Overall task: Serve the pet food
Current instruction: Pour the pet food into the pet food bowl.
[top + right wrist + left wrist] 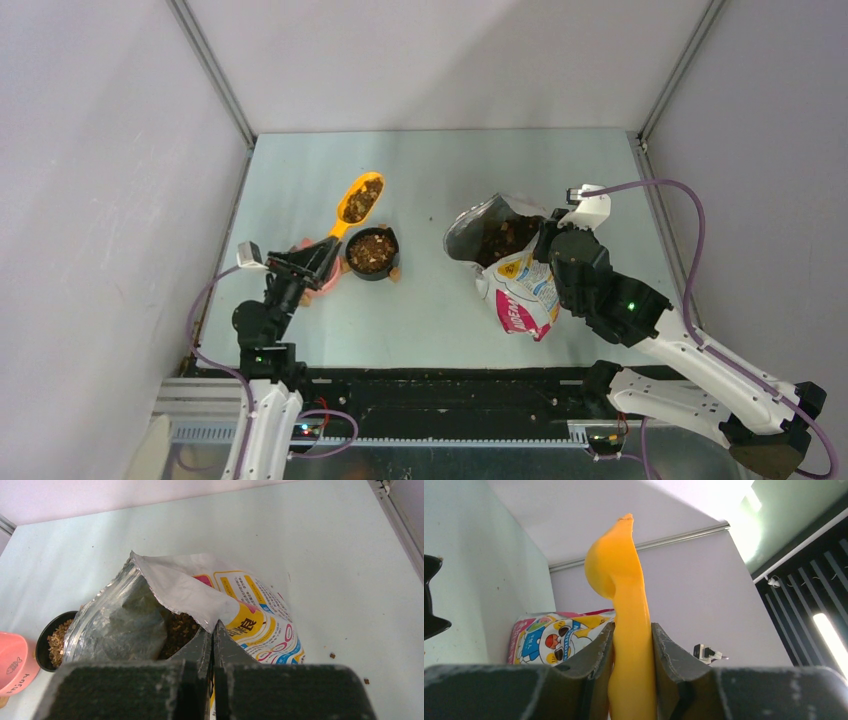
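Left claw (318, 260): closed narrow on the handle of a yellow scoop (343, 222), with both pads pressed flat against the handle's sides in the left wrist view (633, 630). The scoop's head points away from the arm and carries a load of pet food (362, 200), brown pellets filling the cup. In the overhead view the head sits just beyond the far-left rim of a black bowl (390, 262). It is held well above the table.

Black bowl: stands upright on the pale table (450, 170), left of centre, filled near its rim with more of the same pellets. A pink bowl (12, 662) sits just beside it on the side nearer the left arm, partly hidden under that arm from above.

Right claw (548, 240): jaws pressed together with no gap – they pinch the foil rim of the bag (212, 630). The bag (520, 290), white and yellow with printed cartoon art, lies right of centre, well apart from the bowls. Its mouth gapes toward the far left and its silver lining is exposed. Brown pellets are visible inside the opening, and a few stray bits lie on the table to the bag's right.
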You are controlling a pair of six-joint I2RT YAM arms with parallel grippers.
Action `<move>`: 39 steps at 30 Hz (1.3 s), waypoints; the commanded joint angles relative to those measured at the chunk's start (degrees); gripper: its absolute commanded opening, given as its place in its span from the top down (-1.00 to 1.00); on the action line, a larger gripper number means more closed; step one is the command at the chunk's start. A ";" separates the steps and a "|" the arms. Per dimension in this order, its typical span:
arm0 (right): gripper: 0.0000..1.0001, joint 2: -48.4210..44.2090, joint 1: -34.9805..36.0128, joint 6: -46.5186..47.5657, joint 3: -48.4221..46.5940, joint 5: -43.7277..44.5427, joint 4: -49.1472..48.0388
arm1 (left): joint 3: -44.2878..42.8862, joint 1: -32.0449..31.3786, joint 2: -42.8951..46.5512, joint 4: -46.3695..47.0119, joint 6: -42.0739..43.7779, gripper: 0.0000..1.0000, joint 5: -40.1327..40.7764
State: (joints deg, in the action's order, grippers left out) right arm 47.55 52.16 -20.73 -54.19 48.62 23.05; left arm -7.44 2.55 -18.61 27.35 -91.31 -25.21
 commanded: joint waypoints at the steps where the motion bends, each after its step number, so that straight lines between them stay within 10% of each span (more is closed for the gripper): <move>1: 1.00 -1.98 0.46 -0.09 -1.47 1.39 -6.60 | -4.77 0.73 7.03 -6.28 3.05 1.00 4.16; 21: 1.00 -2.05 0.48 -0.31 -1.53 1.14 -6.50 | -14.51 0.73 30.00 -43.43 7.32 1.00 28.46; 39: 1.00 -1.62 0.50 0.02 -1.48 1.52 -6.72 | -25.97 0.78 31.44 -66.78 15.70 1.00 36.71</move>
State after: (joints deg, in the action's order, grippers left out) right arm 47.55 52.16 -20.73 -54.19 48.64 23.05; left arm -30.50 2.76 -0.58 -33.85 -78.50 7.66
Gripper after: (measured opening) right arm 0.009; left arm 0.315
